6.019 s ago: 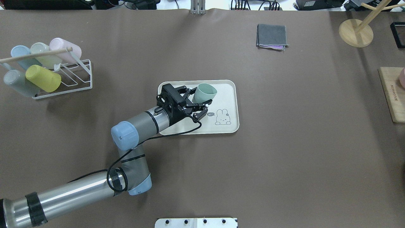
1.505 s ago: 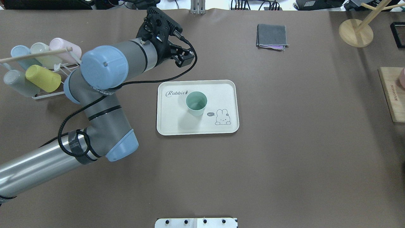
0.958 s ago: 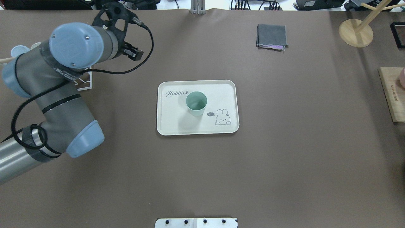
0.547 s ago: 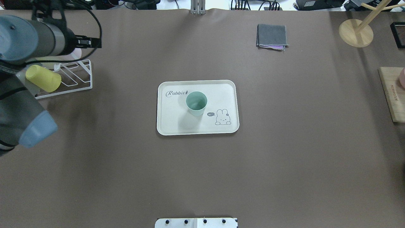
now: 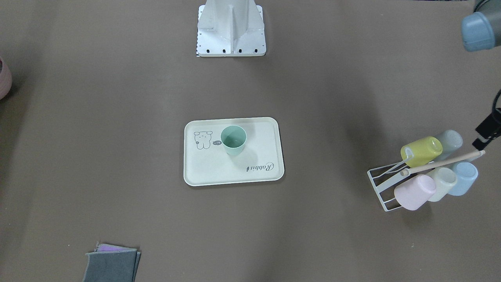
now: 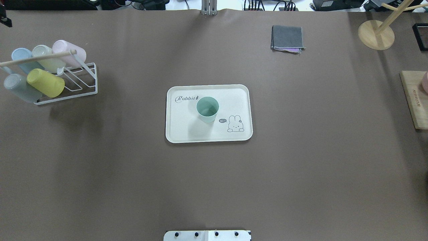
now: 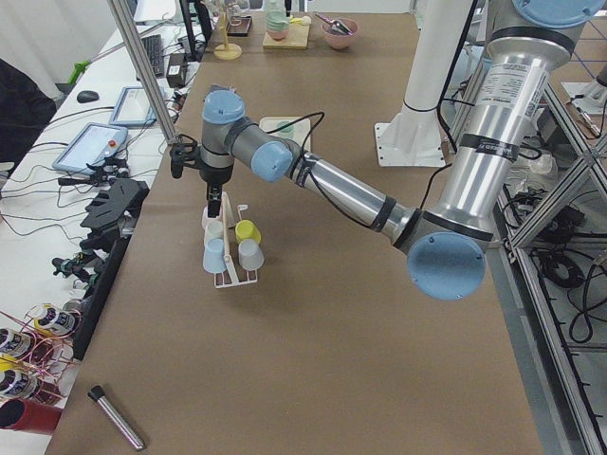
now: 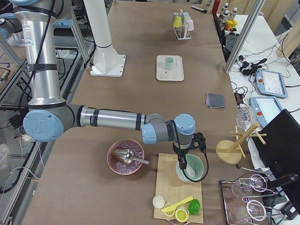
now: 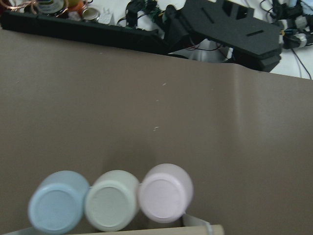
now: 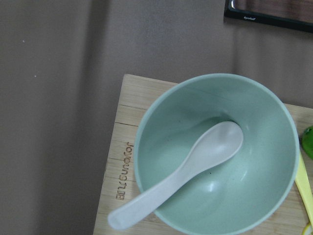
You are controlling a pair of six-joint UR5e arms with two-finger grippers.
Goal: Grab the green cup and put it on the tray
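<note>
The left arm (image 7: pixel 341 190) stretched far out, elbow low, wrist bent over. The left gripper (image 7: pixel 214 203) hung pointing straight down, its jaws too small to read. The right arm (image 8: pixel 112 118) lay long and level, and the right gripper (image 8: pixel 183 164) pointed down too — open or closed, impossible to say.

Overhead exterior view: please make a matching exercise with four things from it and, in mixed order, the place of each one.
Things:
1. green cup
2. yellow cup
3. grey cloth
4. wooden board

Places:
A. lying tilted on the white rack
B. at the view's right edge
C. upright on the tray
D. folded, near the far edge of the table

Pairs: 1-C, 2-A, 3-D, 4-B.
</note>
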